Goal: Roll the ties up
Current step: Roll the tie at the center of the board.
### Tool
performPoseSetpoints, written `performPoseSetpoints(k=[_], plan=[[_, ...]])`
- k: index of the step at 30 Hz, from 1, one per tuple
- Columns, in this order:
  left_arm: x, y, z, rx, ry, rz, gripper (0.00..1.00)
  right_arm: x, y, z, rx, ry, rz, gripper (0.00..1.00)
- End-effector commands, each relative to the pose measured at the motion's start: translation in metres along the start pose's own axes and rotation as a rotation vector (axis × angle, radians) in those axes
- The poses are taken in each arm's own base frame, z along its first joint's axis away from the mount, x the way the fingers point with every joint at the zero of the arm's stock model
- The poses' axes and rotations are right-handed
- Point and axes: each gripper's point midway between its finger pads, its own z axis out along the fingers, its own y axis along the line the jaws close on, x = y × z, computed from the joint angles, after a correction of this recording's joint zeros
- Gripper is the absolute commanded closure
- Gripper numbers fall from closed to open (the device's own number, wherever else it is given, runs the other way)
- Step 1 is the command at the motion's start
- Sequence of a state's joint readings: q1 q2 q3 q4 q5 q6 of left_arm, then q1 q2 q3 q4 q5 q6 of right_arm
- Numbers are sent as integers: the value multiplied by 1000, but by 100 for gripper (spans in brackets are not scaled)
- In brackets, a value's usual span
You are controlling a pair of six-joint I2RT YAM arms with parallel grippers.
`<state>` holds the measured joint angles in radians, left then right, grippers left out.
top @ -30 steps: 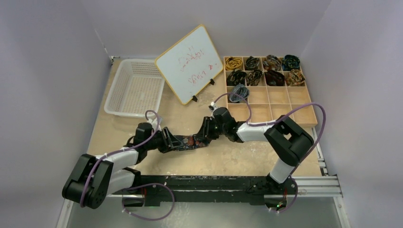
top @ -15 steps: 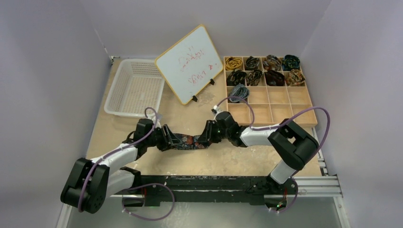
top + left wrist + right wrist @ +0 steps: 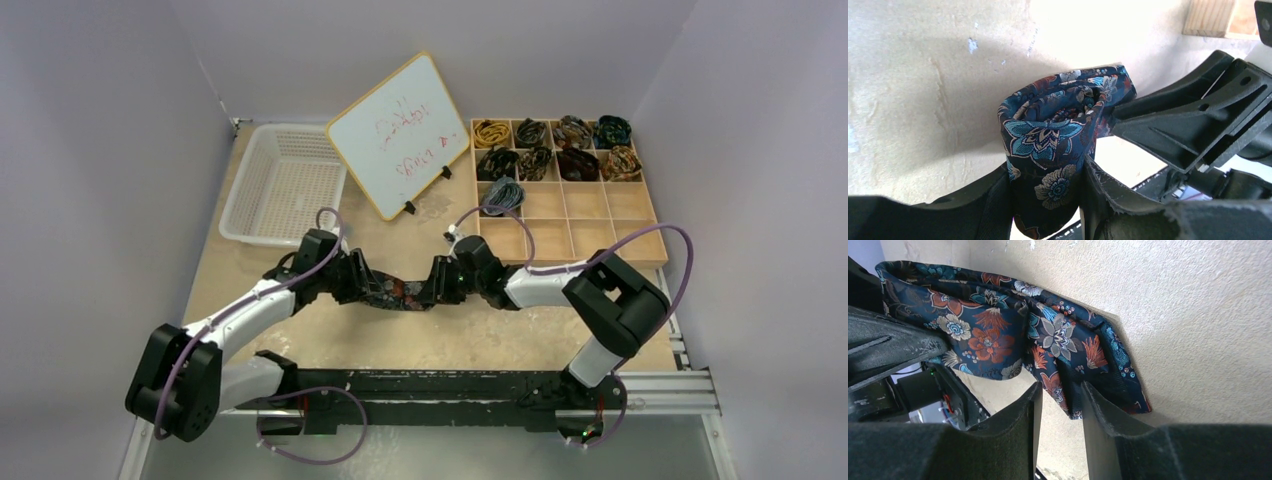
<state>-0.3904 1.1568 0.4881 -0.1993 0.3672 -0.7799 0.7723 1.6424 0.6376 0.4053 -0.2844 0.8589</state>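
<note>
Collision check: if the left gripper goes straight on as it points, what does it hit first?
The left gripper has the navy floral tie between its fingers. Just beyond, the right gripper faces it, gripping the same tie. That is likely the first hard contact, though depth is unclear.

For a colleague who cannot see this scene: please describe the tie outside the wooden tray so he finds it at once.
Find the wooden compartment tray on the right, then look left, in front of the whiteboard. The navy floral tie runs between the left arm's fingers and the right arm's fingers. Unlike the coiled ties in the tray, it is only partly rolled.
</note>
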Motion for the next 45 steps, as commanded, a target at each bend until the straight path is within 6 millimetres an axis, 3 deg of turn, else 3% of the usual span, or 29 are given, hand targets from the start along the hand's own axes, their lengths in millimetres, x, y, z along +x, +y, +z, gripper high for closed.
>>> performPoseSetpoints(k=[1,9,15,20,33,39,45], plan=[[-11,10,-2,-140,-44,54,58,7,10,4,-27,42,19,62],[-21,5,-1,-272,-54,142,62,1,34,-16,-93,0,32,62],[-33,-10,-14,-314,-106,146,62,-33,7,-35,122,-189,38,59],[-35,-14,-18,-358,-117,182,62,-40,-12,-50,228,-261,49,58],[-46,-13,-23,-659,-168,272,62,-43,-10,-63,216,-305,63,56],[-49,-28,-25,-763,-232,342,63,-43,-10,-64,213,-315,79,56],[-49,-30,-18,-855,-232,418,63,-42,-13,-70,214,-337,104,54]])
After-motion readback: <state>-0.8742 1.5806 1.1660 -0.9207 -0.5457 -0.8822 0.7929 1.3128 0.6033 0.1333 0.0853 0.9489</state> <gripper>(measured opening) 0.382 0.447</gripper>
